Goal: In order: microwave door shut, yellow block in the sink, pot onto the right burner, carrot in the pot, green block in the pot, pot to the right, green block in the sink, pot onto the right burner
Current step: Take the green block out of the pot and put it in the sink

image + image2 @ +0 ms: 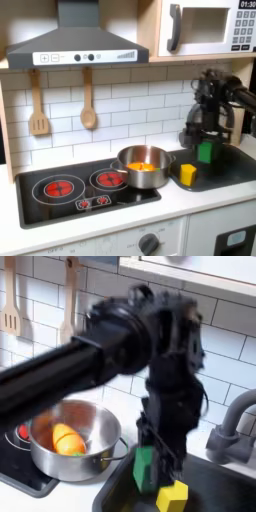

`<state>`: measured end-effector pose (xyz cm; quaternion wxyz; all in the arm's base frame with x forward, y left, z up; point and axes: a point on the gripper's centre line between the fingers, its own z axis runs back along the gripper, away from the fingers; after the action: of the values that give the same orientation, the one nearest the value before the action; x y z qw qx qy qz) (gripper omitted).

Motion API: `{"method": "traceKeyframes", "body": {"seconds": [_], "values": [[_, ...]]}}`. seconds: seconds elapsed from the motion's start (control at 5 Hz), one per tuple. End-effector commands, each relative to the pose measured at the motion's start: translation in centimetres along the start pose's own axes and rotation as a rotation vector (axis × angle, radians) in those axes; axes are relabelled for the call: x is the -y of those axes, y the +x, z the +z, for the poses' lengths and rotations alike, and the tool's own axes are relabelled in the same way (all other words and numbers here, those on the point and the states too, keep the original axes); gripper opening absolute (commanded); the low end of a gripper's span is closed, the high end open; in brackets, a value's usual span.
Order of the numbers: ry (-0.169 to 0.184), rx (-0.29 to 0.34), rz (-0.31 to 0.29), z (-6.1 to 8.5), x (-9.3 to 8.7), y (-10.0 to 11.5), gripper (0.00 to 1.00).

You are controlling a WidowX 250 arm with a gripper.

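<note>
End effector (148, 464) clamped green block (144, 468) over sink (215, 492), apparently just above yellow block (172, 496); carrot (68, 440) lay in pot (95, 421).

- Your pot (144, 166) sits on the stove (40, 205), over the burner on the first exterior view's right side (108, 179).
- Carrot (68, 440) lies inside the pot.
- Sink (235, 170) is just right of the pot in both exterior views.
- Yellow block (172, 497) rests in the sink at its near-left corner.
- Your gripper (150, 461) hangs over the sink, clamping the green block (144, 469) just above and behind the yellow block.
- Microwave door (202, 27) is up above the sink, closed.
</note>
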<state>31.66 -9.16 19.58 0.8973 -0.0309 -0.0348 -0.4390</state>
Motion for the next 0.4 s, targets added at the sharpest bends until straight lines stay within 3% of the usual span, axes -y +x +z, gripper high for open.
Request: {"method": "traceKeyframes", "body": {"seconds": [0.0,0.2], "values": [[0.027,-0.02,0.033,-2.54,0.09,1.48,1.0],[0.029,-0.047,0.083,-3.35,-0.57,0.73,1.0]]}}
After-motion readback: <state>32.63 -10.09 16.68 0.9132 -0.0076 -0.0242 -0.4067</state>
